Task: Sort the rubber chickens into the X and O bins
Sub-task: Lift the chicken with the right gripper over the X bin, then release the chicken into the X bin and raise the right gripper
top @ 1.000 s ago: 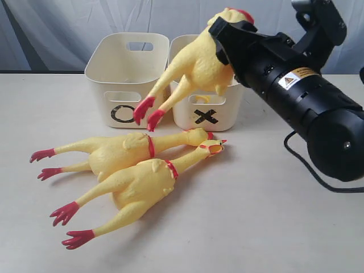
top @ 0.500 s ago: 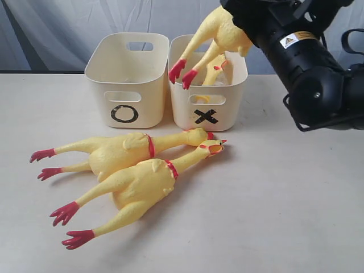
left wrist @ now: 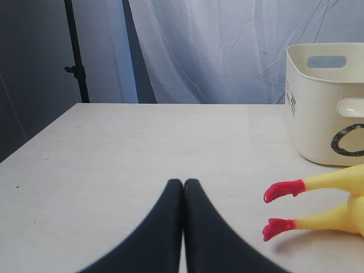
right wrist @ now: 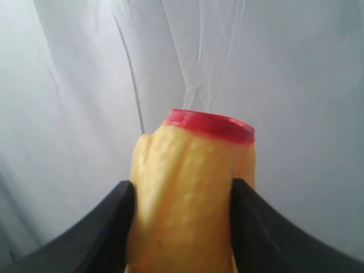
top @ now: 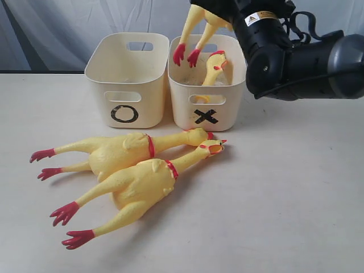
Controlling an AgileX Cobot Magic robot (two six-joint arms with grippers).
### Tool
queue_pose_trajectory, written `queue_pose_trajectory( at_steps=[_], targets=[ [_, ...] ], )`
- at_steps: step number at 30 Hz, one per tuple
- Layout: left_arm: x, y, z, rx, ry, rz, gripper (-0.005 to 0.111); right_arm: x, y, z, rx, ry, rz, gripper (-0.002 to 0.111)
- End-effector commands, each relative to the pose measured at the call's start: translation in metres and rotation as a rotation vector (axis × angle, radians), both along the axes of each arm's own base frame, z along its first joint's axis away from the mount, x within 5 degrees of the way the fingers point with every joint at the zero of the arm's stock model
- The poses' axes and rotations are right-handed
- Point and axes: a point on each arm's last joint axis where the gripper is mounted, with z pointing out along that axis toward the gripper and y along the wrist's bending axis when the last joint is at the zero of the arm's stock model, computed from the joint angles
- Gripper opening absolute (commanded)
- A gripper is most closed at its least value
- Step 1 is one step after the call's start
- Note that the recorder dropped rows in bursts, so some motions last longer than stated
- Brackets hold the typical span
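as right claw [right wrist: 181,196] grips one chicken [right wrist: 190,170] of four, left claw [left wrist: 183,185] clenched; two bins [top: 102,77].

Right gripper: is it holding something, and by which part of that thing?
The right gripper holds a yellow rubber chicken, jaws pressing both sides of its body just beside the red neck band.

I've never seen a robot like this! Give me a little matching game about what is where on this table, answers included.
Things:
1. left gripper
2. right gripper
3. peeking chicken
4. two long chickens

Places or states:
A. lying on the table
B. shut, holding nothing
C. inside the X bin, head poking up
D. clamped on the hanging chicken above the X bin

Pairs: 1-B, 2-D, 3-C, 4-A
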Motion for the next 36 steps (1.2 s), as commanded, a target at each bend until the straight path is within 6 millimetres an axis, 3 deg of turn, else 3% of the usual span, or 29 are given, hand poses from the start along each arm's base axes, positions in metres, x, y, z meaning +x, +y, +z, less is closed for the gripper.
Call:
queue_pose_trajectory(
  at_steps=[1, 8, 15, 23, 29, 33, 36],
  targets=[
    [0.000, 0.000, -0.002, 0.005, 0.002, 0.006, 0.000, 0.014, 0.006, 0.007, -0.151, -0.031, -0.033, -0.001],
    [0.000, 0.000, -0.002, 0.005, 0.002, 0.006, 0.000, 0.034, 0.024, 0.016, -0.416, -0.013, -0.016, -0.001],
    [0.000, 0.000, -0.002, 0.005, 0.002, 0.006, 0.000, 0.041, 0.031, -0.009, -0.629, 0.071, 0.027, -0.001],
    [0.000, 0.000, -0.002, 0.005, 0.002, 0.006, 0.000, 0.044, 0.037, -0.031, -0.720, 0.134, 0.081, -0.001],
    [0.000, 0.000, -0.002, 0.005, 0.002, 0.006, 0.000, 0.045, 0.032, -0.034, -0.620, 0.199, 0.037, -0.001],
    [0.000, 0.000, -0.002, 0.005, 0.002, 0.006, 0.000, 0.046, 0.031, -0.037, -0.601, 0.223, 0.033, 0.018],
    [0.000, 0.000, -0.002, 0.005, 0.002, 0.006, 0.000, 0.046, 0.032, -0.038, -0.602, 0.226, 0.038, 0.049]
  ],
)
